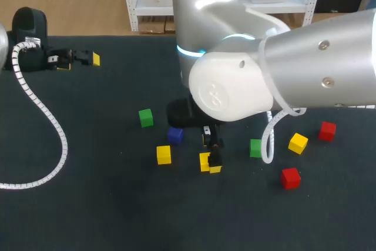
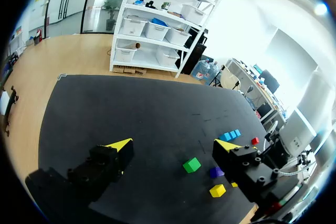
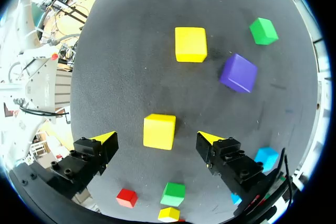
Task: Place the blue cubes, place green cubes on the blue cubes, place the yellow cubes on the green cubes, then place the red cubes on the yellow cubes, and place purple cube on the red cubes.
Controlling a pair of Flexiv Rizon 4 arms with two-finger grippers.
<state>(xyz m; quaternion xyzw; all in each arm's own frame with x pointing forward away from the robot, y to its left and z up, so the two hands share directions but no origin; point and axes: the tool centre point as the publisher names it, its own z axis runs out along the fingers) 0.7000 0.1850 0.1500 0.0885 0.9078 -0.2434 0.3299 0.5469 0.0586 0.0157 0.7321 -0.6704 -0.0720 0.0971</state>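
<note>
My right gripper [image 3: 156,137] stands open just above the dark mat, and a yellow cube [image 3: 159,131] rests between its fingers with a gap on each side. Ahead of it lie a second yellow cube [image 3: 190,44], a purple cube [image 3: 238,73] and a green cube [image 3: 263,30]. Two light blue cubes [image 3: 266,157] sit beside its one finger. In the head view this gripper [image 1: 210,163] is at mid table, and the arm hides the blue cubes. My left gripper [image 1: 79,62] stays open and holds nothing at the far left; its wrist view shows the blue cubes [image 2: 230,135] far off.
Loose on the mat to the right are a green cube [image 1: 255,148], a yellow cube [image 1: 298,143] and two red cubes [image 1: 327,130] [image 1: 290,177]. A green cube [image 1: 145,117], the purple cube [image 1: 175,136] and a yellow cube [image 1: 164,154] lie left of my right gripper. A white cable [image 1: 41,110] trails at the left.
</note>
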